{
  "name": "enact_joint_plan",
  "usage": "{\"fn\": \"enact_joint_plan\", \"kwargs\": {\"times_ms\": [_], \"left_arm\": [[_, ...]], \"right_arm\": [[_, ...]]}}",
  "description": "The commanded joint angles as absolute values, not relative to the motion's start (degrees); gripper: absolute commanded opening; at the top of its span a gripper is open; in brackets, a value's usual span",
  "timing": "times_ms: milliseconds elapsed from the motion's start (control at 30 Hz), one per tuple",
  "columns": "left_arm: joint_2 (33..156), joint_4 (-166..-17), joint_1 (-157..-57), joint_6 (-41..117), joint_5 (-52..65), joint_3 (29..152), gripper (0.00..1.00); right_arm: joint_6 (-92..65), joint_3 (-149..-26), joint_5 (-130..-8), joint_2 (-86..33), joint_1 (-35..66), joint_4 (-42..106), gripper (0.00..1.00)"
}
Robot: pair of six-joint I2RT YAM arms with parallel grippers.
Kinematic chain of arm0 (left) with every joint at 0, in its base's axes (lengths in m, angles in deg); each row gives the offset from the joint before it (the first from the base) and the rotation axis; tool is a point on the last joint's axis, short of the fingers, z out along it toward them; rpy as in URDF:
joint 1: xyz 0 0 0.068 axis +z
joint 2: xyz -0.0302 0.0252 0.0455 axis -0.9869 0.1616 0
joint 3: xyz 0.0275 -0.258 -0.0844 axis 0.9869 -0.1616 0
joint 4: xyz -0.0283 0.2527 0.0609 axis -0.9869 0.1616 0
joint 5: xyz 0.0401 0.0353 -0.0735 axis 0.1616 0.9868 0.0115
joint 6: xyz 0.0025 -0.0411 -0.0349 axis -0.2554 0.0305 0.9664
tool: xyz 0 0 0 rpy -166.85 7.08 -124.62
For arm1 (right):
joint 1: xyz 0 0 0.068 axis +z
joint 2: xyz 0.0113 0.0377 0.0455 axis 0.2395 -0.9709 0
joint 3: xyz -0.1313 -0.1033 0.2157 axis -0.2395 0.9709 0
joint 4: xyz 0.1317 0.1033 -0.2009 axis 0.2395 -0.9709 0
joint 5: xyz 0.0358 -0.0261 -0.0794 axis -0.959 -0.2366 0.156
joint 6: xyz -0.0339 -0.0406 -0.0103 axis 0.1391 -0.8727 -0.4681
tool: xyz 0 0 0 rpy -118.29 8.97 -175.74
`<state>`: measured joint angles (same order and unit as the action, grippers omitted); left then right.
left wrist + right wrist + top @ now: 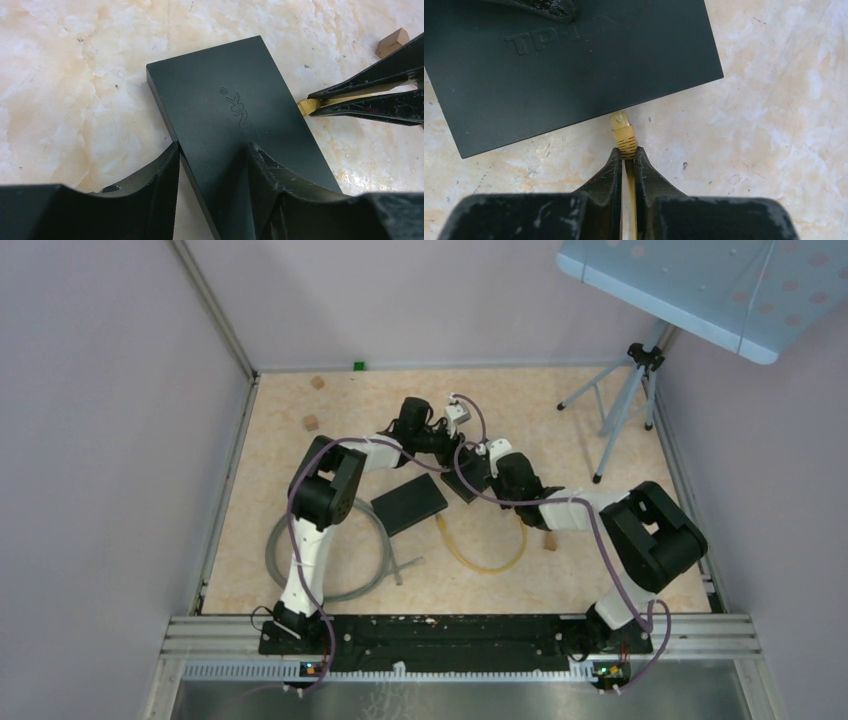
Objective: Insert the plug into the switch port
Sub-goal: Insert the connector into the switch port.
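The black switch (pixel 225 95) lies flat on the marble table, under both grippers in the top view (pixel 464 484). My left gripper (pixel 212 150) stands open over it, one finger against its long side edge and the other resting on its top face. The yellow plug (pixel 624 134) is pinched in my right gripper (pixel 626 152), which is shut on it just behind the head. The plug's tip meets the switch's near side (pixel 574 75). The port itself is hidden, so I cannot tell if the tip is inside. From the left wrist, the plug (pixel 307 106) shows right of the switch.
A second flat black box (pixel 408 505) lies left of the switch. The yellow cable (pixel 490 562) loops toward the front, and a grey cable loop (pixel 372 575) lies by the left arm. Small wooden blocks (pixel 311 423) are scattered about. A tripod (pixel 625 400) stands at the back right.
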<state>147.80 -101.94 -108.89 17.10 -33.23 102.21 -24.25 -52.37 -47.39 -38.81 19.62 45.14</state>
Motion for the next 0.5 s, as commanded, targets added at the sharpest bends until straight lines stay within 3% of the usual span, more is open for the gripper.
{"fn": "enact_joint_plan", "kwargs": {"times_ms": [0, 333, 467], "left_arm": [[150.34, -86.76, -118.76, 19.71, -52.59, 97.72, 0.53], [145.52, -90.01, -114.07, 24.39, -42.41, 96.90, 0.65], [141.70, -90.27, -111.62, 25.89, -37.46, 97.91, 0.67]], "right_arm": [[-18.50, -57.57, -46.61, -38.43, 18.65, 69.12, 0.00], [-24.63, -51.80, -61.37, -30.12, 18.66, 54.85, 0.01], [-22.65, -49.84, -61.97, -28.38, 18.66, 51.12, 0.18]]}}
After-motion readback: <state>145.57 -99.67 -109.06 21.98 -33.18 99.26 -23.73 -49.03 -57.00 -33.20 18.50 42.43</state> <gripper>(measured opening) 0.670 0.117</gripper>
